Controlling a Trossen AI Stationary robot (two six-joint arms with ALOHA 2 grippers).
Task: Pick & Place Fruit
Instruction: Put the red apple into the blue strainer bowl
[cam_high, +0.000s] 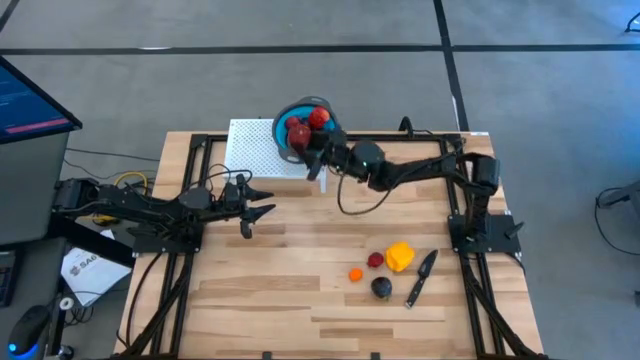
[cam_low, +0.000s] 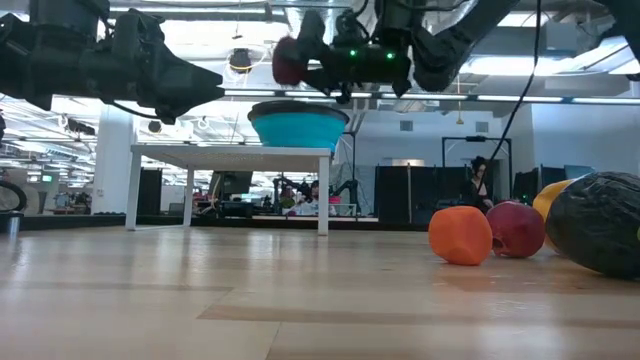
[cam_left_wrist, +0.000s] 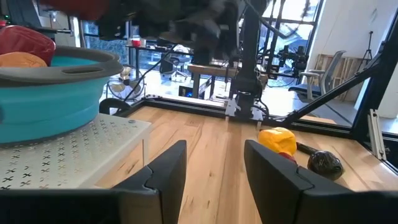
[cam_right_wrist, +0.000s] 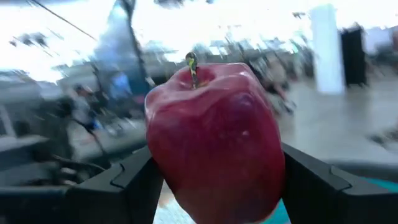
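Note:
My right gripper (cam_high: 306, 141) is shut on a red apple (cam_high: 298, 132), high over the near rim of the blue bowl (cam_high: 284, 112). In the low view the apple (cam_low: 288, 60) hangs above the bowl (cam_low: 298, 126). The bowl stands on a white perforated stand (cam_high: 252, 148) and holds a red piece (cam_high: 319, 117) and an orange piece (cam_left_wrist: 22, 60). An orange piece (cam_high: 355, 274), a dark red one (cam_high: 375, 260), a yellow one (cam_high: 400, 256) and a dark purple one (cam_high: 381, 288) lie on the table's right near part. My left gripper (cam_high: 266, 212) waits open, left of centre. My right gripper pinches the red apple (cam_right_wrist: 214, 140) between its two fingers (cam_right_wrist: 121, 180), one on each flank of the fruit. The fingers come about level from the table's right side. The apple is lifted clear above the bowl, with its stem (cam_right_wrist: 193, 68) showing on the side away from the fingers.
A slim black-handled knife (cam_high: 420, 278) lies right of the fruit cluster on the table. The white stand and bowl sit at the far edge. Black frame rails (cam_high: 190, 190) run along the table's left and right sides. Bare wood lies in the middle and near left.

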